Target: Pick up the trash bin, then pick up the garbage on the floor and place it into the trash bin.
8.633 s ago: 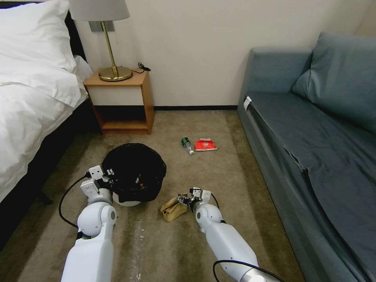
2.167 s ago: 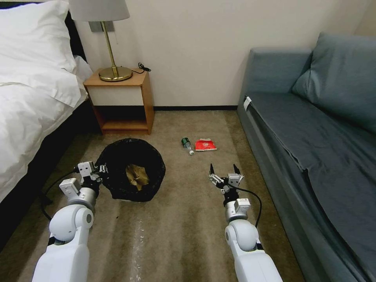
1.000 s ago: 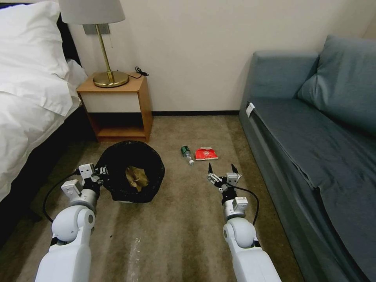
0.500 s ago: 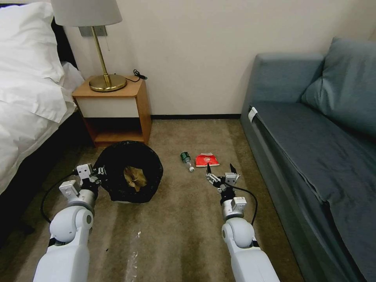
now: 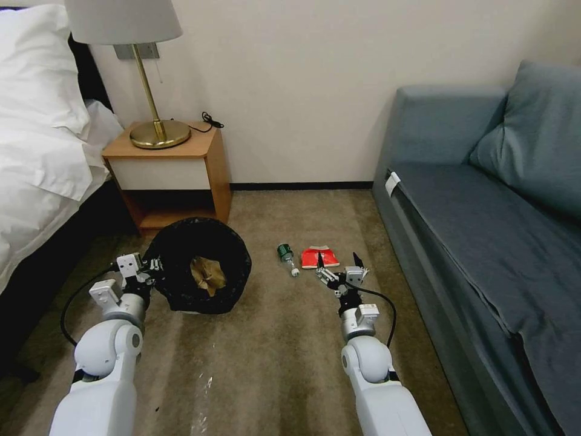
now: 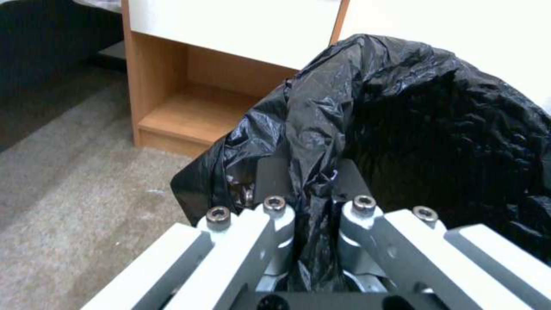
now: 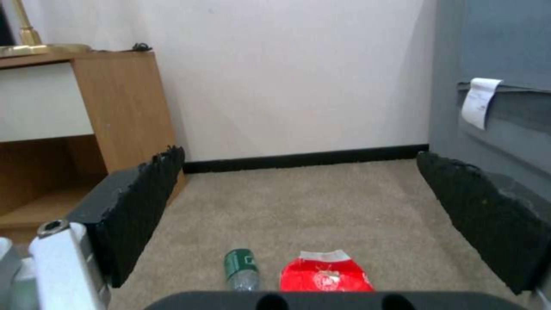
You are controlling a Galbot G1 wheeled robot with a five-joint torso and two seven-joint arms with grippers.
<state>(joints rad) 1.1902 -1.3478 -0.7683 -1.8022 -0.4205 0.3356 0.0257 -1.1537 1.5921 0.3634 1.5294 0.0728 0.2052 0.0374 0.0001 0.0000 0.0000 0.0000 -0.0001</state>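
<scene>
Left claw (image 5: 151, 266) is pinched on the crinkly black plastic liner at the rim of the small round white trash bin (image 5: 200, 266); in the left wrist view both fingers (image 6: 270, 189) press together on a fold of the liner, with the bin's mouth (image 6: 447, 129) just beyond them. The bin is tilted, its opening turned toward the head camera, and a crumpled tan paper bag (image 5: 207, 276) lies inside it. Right claw (image 5: 342, 267) hangs low over the beige carpet (image 5: 290, 339), fingers spread wide and holding nothing. Just ahead of its tips lies the flat red packet (image 5: 319, 257), and beside that, on the side toward the left claw, the small clear plastic bottle with a green label (image 5: 287, 256); both rest on the carpet, close together but apart. In the right wrist view the packet (image 7: 326, 275) and bottle (image 7: 241, 268) sit between the two black finger pads (image 7: 137, 206). A wooden nightstand (image 5: 169, 172) stands beyond the bin.
</scene>
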